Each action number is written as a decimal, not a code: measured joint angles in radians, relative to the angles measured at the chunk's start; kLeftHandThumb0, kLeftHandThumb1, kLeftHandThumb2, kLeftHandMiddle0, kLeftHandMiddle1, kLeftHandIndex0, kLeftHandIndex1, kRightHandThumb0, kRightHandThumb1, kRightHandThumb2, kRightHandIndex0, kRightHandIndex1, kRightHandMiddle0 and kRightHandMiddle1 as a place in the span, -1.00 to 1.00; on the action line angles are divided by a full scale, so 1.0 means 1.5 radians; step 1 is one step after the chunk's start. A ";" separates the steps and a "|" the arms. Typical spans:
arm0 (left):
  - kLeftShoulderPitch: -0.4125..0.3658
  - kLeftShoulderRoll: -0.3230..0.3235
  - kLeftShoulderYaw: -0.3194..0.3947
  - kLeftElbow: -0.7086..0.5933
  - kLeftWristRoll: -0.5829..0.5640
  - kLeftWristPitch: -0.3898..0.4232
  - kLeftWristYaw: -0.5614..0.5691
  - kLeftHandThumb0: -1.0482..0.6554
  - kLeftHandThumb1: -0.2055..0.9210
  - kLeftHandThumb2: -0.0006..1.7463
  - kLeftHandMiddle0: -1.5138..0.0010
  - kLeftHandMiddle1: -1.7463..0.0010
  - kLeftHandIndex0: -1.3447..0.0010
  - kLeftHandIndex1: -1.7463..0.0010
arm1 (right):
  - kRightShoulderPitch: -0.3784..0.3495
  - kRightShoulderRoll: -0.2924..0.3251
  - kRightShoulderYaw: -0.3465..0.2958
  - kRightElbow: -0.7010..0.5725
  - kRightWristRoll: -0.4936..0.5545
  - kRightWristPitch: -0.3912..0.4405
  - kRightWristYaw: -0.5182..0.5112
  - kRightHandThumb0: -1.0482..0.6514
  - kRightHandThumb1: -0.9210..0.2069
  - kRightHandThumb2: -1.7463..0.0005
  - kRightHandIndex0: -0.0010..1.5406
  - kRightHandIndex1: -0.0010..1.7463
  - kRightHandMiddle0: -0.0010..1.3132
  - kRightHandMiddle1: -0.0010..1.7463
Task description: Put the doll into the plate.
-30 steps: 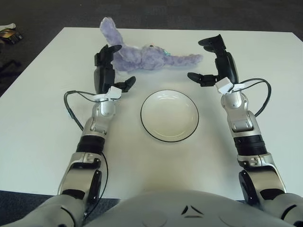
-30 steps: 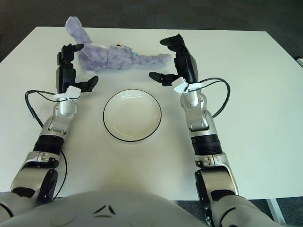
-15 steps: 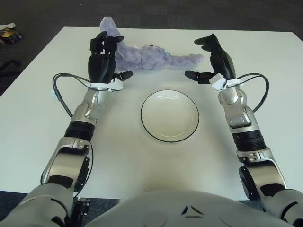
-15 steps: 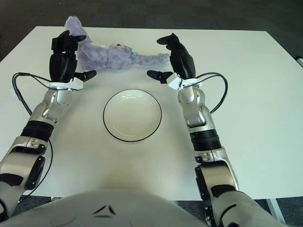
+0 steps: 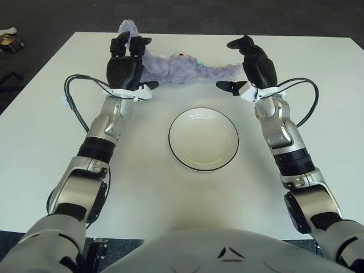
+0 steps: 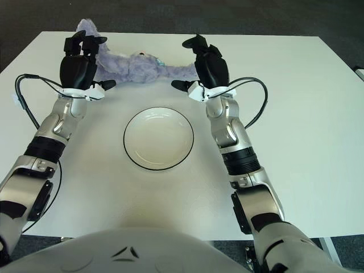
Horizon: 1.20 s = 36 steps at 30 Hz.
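Fingers of both hands are spread and hold nothing, flanking the purple plush rabbit doll [image 5: 173,69] lying along the far side of the white table [image 5: 45,148]. Left hand [image 5: 126,63] covers its ear end; right hand [image 5: 254,63] hovers at its other end. Nearer than the fingers, between the forearms, sits the empty black-rimmed white plate [image 5: 203,139].

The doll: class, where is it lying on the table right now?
The purple doll lies along the table's far edge, beyond the empty plate, between the open left hand and open right hand.
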 measured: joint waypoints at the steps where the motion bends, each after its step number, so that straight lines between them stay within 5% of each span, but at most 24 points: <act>1: -0.007 0.000 -0.004 0.006 -0.002 0.001 -0.004 -0.40 -0.21 0.17 0.98 0.44 1.00 -0.11 | -0.004 -0.002 0.002 0.003 -0.001 0.000 0.000 -0.68 -0.34 0.21 -0.80 0.22 -1.00 0.08; 9: -0.056 0.003 -0.022 0.072 -0.014 -0.009 -0.011 -0.48 -0.10 0.10 0.97 0.46 1.00 -0.13 | -0.025 -0.002 0.018 0.021 -0.002 0.008 0.011 -0.71 -0.37 0.25 -0.86 0.43 -1.00 0.05; 22: -0.114 0.016 -0.071 0.178 -0.015 -0.056 -0.034 -0.53 0.04 0.02 0.90 0.42 1.00 -0.08 | -0.081 0.018 0.049 0.098 -0.017 0.044 -0.007 -0.69 -0.33 0.24 -0.88 0.10 -1.00 0.02; 36: -0.179 0.035 -0.117 0.249 -0.013 -0.078 -0.075 -0.60 0.14 -0.08 0.95 0.43 1.00 -0.04 | -0.158 0.031 0.061 0.228 -0.006 -0.002 -0.049 -0.66 -0.18 0.15 -0.87 -0.18 -1.00 0.06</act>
